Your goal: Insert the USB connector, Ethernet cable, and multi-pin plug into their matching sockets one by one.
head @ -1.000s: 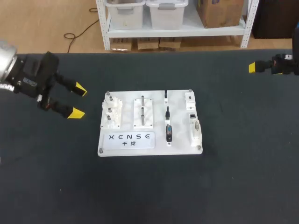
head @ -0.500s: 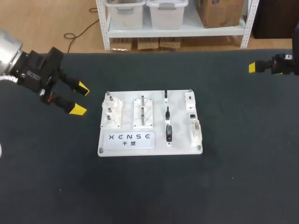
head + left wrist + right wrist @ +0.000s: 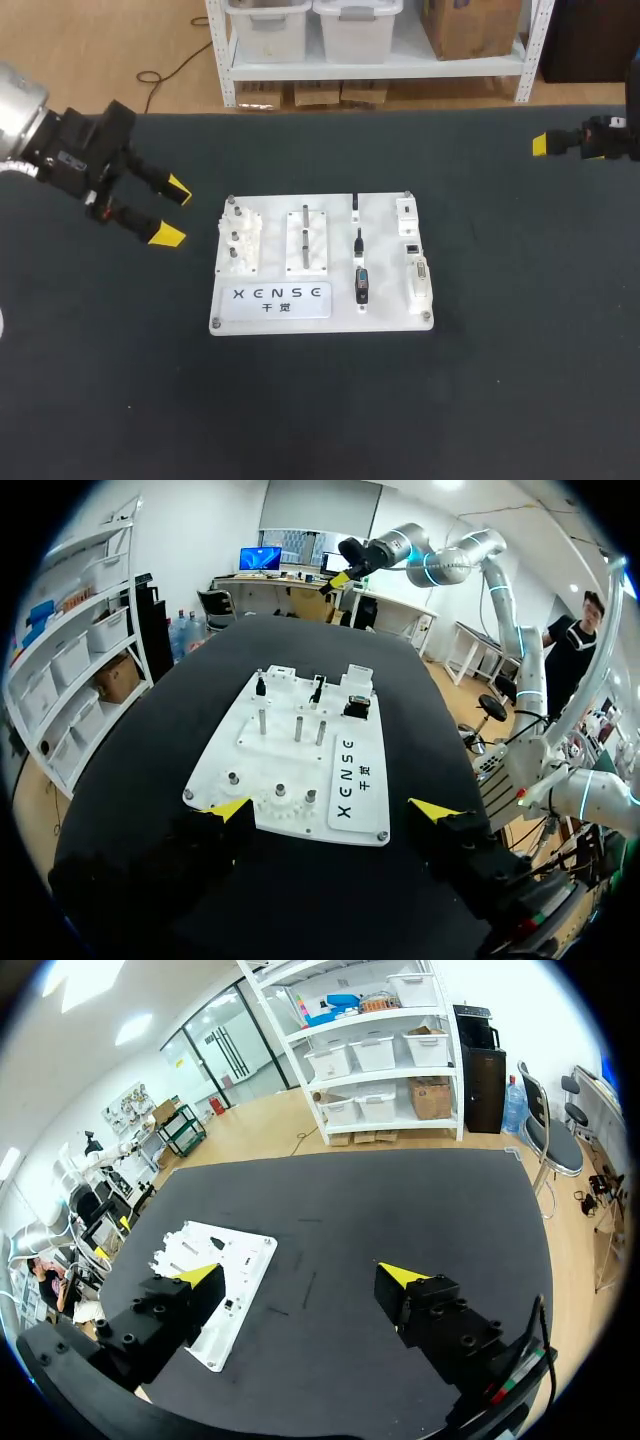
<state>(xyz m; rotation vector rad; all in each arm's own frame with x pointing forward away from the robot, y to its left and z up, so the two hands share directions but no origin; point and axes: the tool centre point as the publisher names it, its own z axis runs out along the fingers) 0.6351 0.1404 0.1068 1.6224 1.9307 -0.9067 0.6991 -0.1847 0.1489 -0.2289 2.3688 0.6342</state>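
Finding: the board [image 3: 320, 310] lies mid-table with its long side across the robot's front. The three plugs [image 3: 358, 240] rest in a single column on its right half, each with its long axis running front to back. The sockets [image 3: 412, 247] form a parallel column just to their right, near the board's right edge. The left gripper [image 3: 168, 212] hovers just beside the board's left edge, fingers spread and empty, pointing across the board. From it the plugs lie on the far side, past the pegs and posts of the left half. The right gripper [image 3: 300, 1275] hangs well apart at the table's far right, fingers likewise spread and holding nothing, with the board's socket side turned toward it. Judgement: neither arm is clearly nearer. The left is closer to the board, the right has the freer line to the plug column, and a grasp needs the fingers set across a plug's front-to-back axis.
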